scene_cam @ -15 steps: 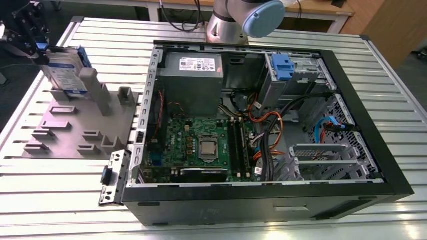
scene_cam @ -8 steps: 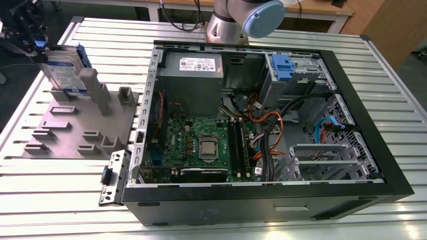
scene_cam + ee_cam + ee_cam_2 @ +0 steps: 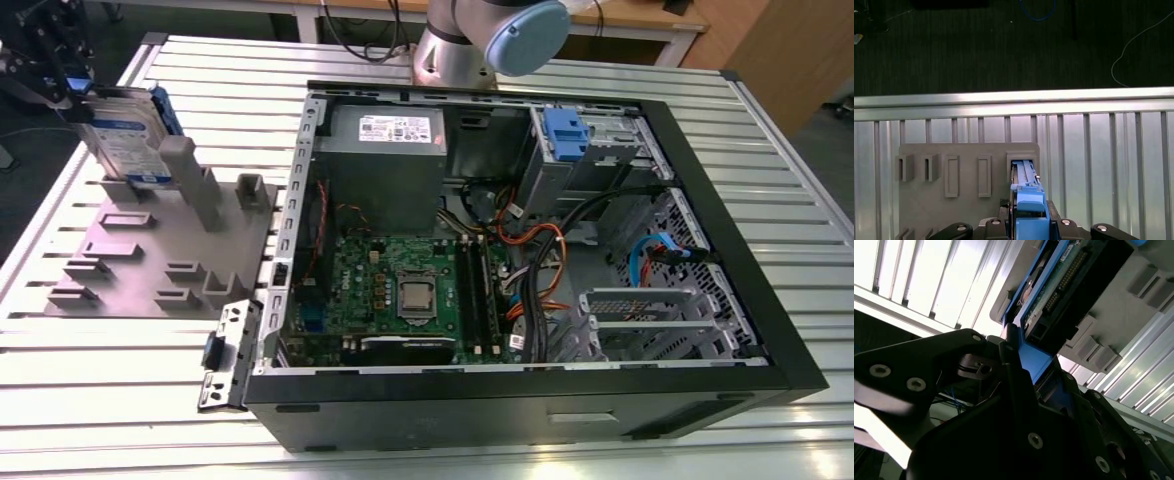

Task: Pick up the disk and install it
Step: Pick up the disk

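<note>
Arm pose: base column [image 3: 467,40] stands at the far edge of the slatted aluminium table [image 3: 107,400], and the gripper [image 3: 64,82] is at the far corner on the exterior view's left, above the grey fixture plate [image 3: 147,250]. The disk [image 3: 134,135] stands upright on edge in a slot at the plate's far end, well apart from the open computer case [image 3: 534,410]. Claw state: black fingers [image 3: 1010,347] closed onto the disk's blue carrier bracket, one each side (contact reads clearest in the second wrist view). That view shows the disk's [image 3: 1059,280] green circuit-board face and connector row. The first wrist view looks along its thin top edge [image 3: 1024,175], seated in a rectangular pocket beside a row of further slots in the matte plate [image 3: 969,210]. The exterior view shows the label face, and inside the case the motherboard [image 3: 400,290] and a grey metal power supply [image 3: 384,150].
</note>
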You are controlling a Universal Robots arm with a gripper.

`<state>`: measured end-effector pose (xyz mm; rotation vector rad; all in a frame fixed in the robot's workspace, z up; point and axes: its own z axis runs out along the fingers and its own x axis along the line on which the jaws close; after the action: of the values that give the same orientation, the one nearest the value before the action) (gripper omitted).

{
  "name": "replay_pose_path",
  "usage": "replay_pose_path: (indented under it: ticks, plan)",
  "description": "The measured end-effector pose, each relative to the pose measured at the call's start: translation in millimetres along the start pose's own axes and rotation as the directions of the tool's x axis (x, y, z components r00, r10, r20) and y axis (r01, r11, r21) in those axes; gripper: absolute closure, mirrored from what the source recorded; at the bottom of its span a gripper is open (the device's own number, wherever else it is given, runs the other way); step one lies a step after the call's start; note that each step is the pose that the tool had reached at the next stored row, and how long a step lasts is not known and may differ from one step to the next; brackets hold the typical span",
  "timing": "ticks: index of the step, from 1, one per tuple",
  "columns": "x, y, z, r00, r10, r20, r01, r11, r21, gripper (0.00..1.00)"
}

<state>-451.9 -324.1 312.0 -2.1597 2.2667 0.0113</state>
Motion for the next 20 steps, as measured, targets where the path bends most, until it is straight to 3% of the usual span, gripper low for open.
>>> replay_pose_path:
  ticks: [12,14,20]
  plan:
    - [-0.1,0.0,-6.0,1.0000,0.000,0.0001,0.000,1.0000,0.0001,0.64]
    - [-0.1,0.0,-10.5,1.0000,0.000,0.0000,0.000,1.0000,0.0000,0.64]
    - [-0.1,0.0,-11.8,1.0000,0.000,0.0000,0.000,1.0000,-0.0001,0.64]
